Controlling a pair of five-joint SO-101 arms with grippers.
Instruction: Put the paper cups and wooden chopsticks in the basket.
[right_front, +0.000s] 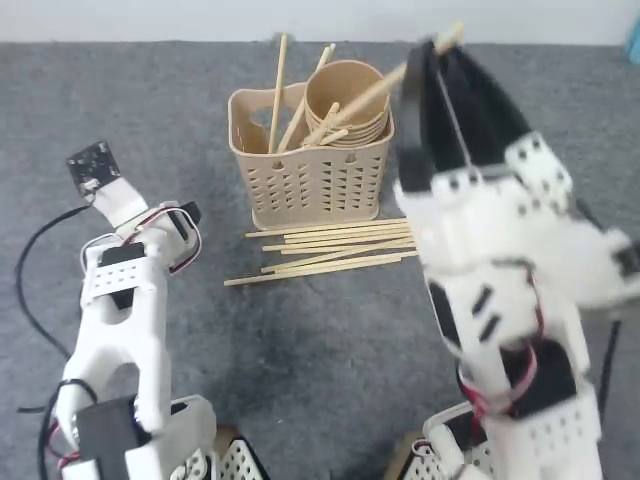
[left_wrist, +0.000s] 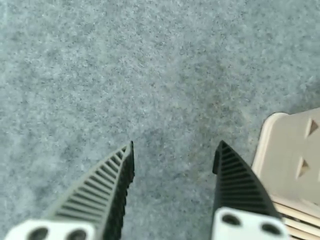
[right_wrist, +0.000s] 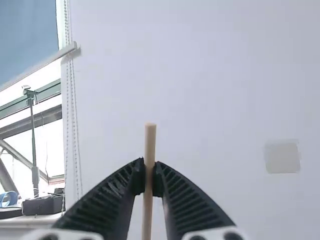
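Right tool (right_wrist: 149, 165) clamps a wooden chopstick (right_wrist: 150, 136); left tool (left_wrist: 175, 147) gapes open.

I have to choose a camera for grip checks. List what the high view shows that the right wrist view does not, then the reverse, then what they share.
High view, not the right wrist view: the beige perforated plastic basket, the brown paper cups stacked inside it, and loose wooden chopsticks lying beside it on the grey carpet.
Right wrist view, not the high view: a window with a hanging blind cord.
Both: a white wall and the right gripper shut on one pale wooden chopstick.
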